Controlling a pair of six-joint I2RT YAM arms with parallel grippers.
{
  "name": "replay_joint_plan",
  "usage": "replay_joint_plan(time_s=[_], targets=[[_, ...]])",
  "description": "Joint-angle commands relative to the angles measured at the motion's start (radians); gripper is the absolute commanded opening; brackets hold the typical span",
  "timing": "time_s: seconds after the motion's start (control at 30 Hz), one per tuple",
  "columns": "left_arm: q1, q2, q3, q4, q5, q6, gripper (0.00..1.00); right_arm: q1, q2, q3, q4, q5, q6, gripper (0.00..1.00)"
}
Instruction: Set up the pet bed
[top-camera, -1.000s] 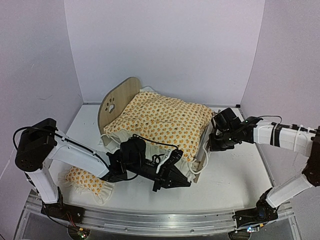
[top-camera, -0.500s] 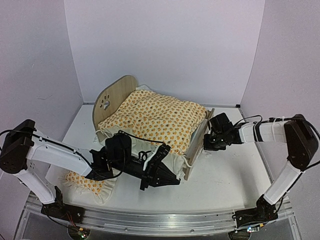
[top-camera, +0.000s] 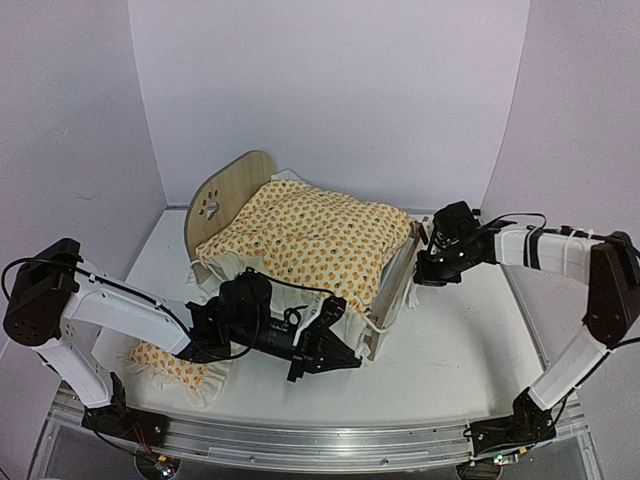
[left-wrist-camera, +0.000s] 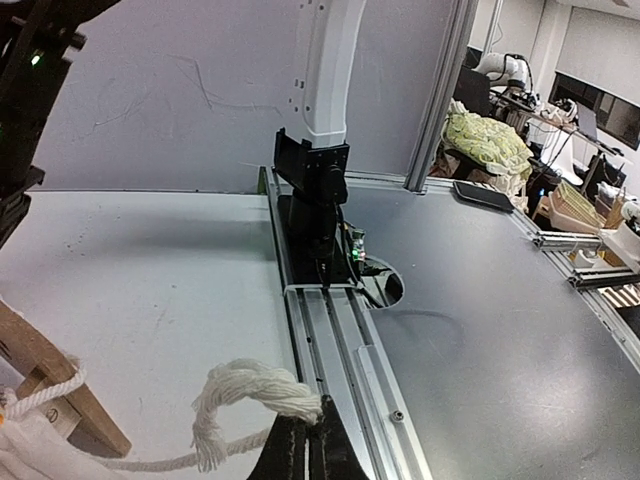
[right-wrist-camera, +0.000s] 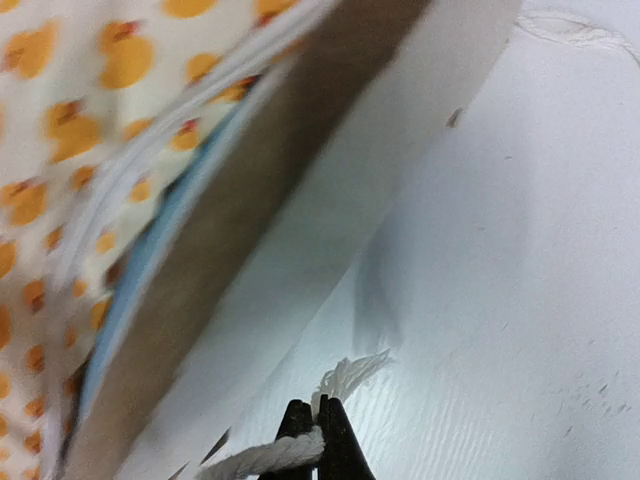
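The left claw (top-camera: 347, 361) is pressed together on a white cord (left-wrist-camera: 245, 385). In its wrist view the frayed, looped end bulges out just to 10 o'clock of the black fingertips (left-wrist-camera: 290, 440). The right claw (top-camera: 428, 276) is likewise pinched shut on a frayed cord end (right-wrist-camera: 350, 375), with the strand caught between its tips.

The pet bed (top-camera: 393, 288) stands on the white table (top-camera: 470, 340), a little toward 11 o'clock of centre in the overhead view. Its long axis runs from 10 o'clock to 4 o'clock. The rounded headboard (top-camera: 232, 190) is at the 10 o'clock end and the low footboard (right-wrist-camera: 240, 200) at the 4 o'clock end. An orange-patterned blanket (top-camera: 310, 235) covers the top. In the right wrist view a blue edge of the mattress (right-wrist-camera: 150, 265) shows between blanket and footboard. A matching pillow (top-camera: 170, 362) lies on the table at 7 o'clock of the bed, apart from it.

The left arm rises from its base at 7 o'clock to a high shoulder. Its forearm then stretches low across the table toward 3 o'clock, and the claw sits just at 7 o'clock of the footboard's near corner. The right arm climbs from 5 o'clock to an elbow at the table's right edge. Its forearm then reaches toward 9 o'clock, and the claw tips down just at 3 o'clock of the footboard.
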Motion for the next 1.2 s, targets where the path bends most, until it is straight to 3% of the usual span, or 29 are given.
replay_joint_plan(time_s=[0.0, 0.17, 0.27, 0.33, 0.47, 0.7, 0.8, 1.0, 1.1, 1.17], targets=[[0.022, -0.023, 0.03, 0.034, -0.013, 0.053, 0.0, 0.03, -0.194, 0.013, -0.141, -0.368, -0.037, 0.0], [0.036, -0.045, 0.022, 0.034, -0.007, 0.057, 0.0, 0.057, -0.29, -0.049, -0.106, -0.785, 0.05, 0.0], [0.041, -0.056, -0.002, 0.035, -0.034, 0.06, 0.0, 0.125, -0.299, -0.062, -0.064, -0.874, 0.107, 0.0], [0.042, -0.062, -0.01, 0.035, -0.065, 0.057, 0.0, 0.153, -0.295, -0.043, -0.117, -0.836, 0.102, 0.0], [0.042, -0.079, -0.014, 0.036, -0.148, 0.051, 0.0, 0.183, -0.26, 0.031, -0.418, -0.568, -0.021, 0.0], [0.042, -0.091, -0.02, 0.036, -0.182, 0.055, 0.0, 0.328, -0.218, -0.058, -0.472, -0.596, -0.045, 0.0], [0.042, -0.098, -0.02, 0.035, -0.183, 0.053, 0.0, 0.37, -0.21, -0.101, -0.398, -0.606, 0.0, 0.0], [0.042, -0.097, -0.014, 0.035, -0.169, 0.046, 0.0, 0.427, -0.214, -0.253, 0.126, -0.678, 0.317, 0.09], [0.043, -0.09, -0.013, 0.035, -0.167, 0.045, 0.0, 0.484, -0.202, -0.263, 0.228, -0.634, 0.359, 0.25], [0.043, -0.08, -0.007, 0.035, -0.168, 0.043, 0.0, 0.497, -0.219, -0.224, 0.13, -0.571, 0.296, 0.39]])
